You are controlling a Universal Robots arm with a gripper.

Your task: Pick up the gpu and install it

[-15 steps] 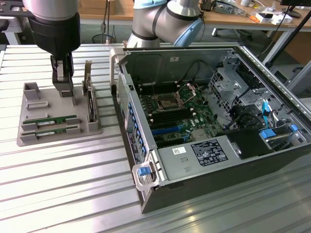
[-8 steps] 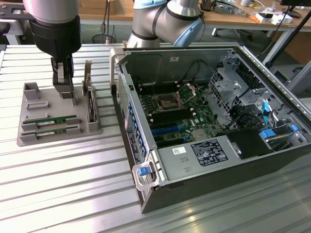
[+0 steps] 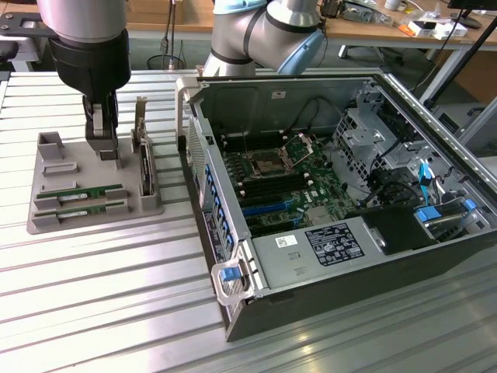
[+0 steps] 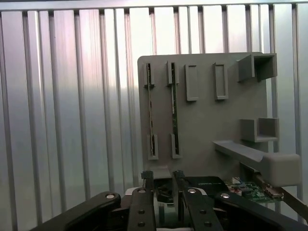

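On the exterior view's left, a grey holder tray [image 3: 46, 175] carries two long green sticks with white labels, lying side by side in its slots. I take them for RAM sticks [image 3: 81, 192]; one lies just in front of the other. From the wrist view both show edge-on, the two RAM sticks. My gripper [image 3: 102, 148] hangs over the back part of the tray, behind the sticks, touching neither. Its dark fingers [image 4: 147, 192] stand open, and the gripper [image 4: 163, 180] holds nothing.
An upright dark card with a metal bracket [image 3: 144, 167] stands at the tray's side, close to my fingers. An open computer case [image 3: 435, 249] with its motherboard [image 3: 272, 183] exposed fills the exterior view's right. Everything rests on a ribbed metal table [image 3: 101, 295].
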